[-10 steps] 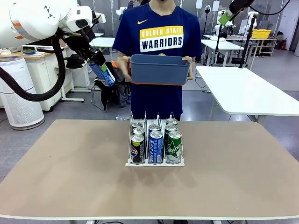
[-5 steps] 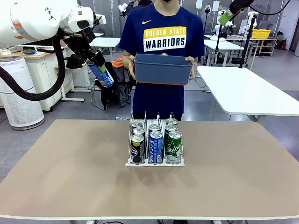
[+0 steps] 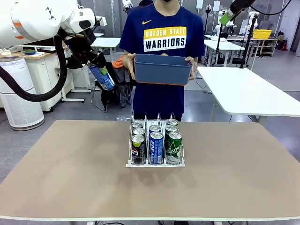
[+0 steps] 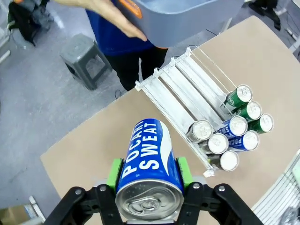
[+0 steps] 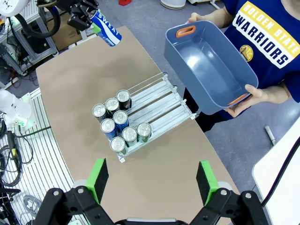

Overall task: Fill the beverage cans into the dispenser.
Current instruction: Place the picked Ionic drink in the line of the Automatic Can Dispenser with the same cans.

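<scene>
L gripper is hanging raised, up-left of the small clear three-lane wire-divided dispenser, angled down, green pads clamping a blue slim aluminium can w/ white print. R gripper is hovering high, off to the right of dispenser, jaws spread wide, holding nothing. Person's hands are holding dark blue rectangular plastic bin behind dispenser

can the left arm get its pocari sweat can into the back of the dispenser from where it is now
Probably yes. The left gripper holds the Pocari Sweat can high, off to the left of the dispenser, whose rear lanes look bare. The person's blue bin is held above the far end and might crowd the approach.
</scene>
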You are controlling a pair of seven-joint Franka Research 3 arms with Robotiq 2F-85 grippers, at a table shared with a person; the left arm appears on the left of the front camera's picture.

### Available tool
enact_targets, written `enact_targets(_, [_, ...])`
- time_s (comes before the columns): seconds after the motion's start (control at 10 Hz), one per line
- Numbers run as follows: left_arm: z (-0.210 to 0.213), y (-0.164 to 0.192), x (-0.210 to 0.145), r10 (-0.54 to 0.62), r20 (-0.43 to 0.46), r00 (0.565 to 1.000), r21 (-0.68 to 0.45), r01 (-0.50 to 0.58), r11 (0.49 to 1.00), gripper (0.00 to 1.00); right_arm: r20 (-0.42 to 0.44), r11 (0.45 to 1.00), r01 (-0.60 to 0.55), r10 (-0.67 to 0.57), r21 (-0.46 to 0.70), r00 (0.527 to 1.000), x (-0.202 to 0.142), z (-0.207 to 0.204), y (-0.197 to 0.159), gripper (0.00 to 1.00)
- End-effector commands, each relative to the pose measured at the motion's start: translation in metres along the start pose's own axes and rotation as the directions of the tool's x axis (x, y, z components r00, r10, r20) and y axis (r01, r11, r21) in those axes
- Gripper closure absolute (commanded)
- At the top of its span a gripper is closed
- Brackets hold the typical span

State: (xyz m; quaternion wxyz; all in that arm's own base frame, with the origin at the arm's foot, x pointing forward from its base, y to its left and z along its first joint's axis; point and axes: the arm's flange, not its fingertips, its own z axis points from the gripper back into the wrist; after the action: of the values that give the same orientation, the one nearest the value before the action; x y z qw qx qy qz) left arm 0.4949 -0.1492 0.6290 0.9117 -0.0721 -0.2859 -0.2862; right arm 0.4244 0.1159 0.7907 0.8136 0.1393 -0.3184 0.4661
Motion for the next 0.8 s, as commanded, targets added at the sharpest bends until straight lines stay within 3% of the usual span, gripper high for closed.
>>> enact_targets(0.0, [0.015, -0.039, -0.006, 0.155, -0.029, 0.987, 0.012, -0.155, 0.988, 0.43, -0.001, 1.0, 0.001, -0.001, 0.001, 1.0, -0.001, 0.0, 0.0, 0.0])
enact_targets(0.5, [-0.002, -0.116, -0.037, 0.311, -0.111, 0.944, 0.139, -0.296, 0.945, 0.43, -0.001, 1.0, 0.001, -0.001, 0.001, 1.0, -0.001, 0.0, 0.0, 0.0])
enact_targets(0.6, [-0.006, -0.128, -0.035, 0.278, -0.116, 0.954, 0.138, -0.262, 0.955, 0.43, -0.001, 1.0, 0.001, -0.001, 0.001, 1.0, -0.001, 0.0, 0.0, 0.0])
enact_targets(0.7, [-0.003, -0.132, -0.033, 0.213, -0.144, 0.966, 0.013, -0.214, 0.977, 0.43, -0.001, 1.0, 0.001, -0.001, 0.001, 1.0, -0.001, 0.0, 0.0, 0.0])
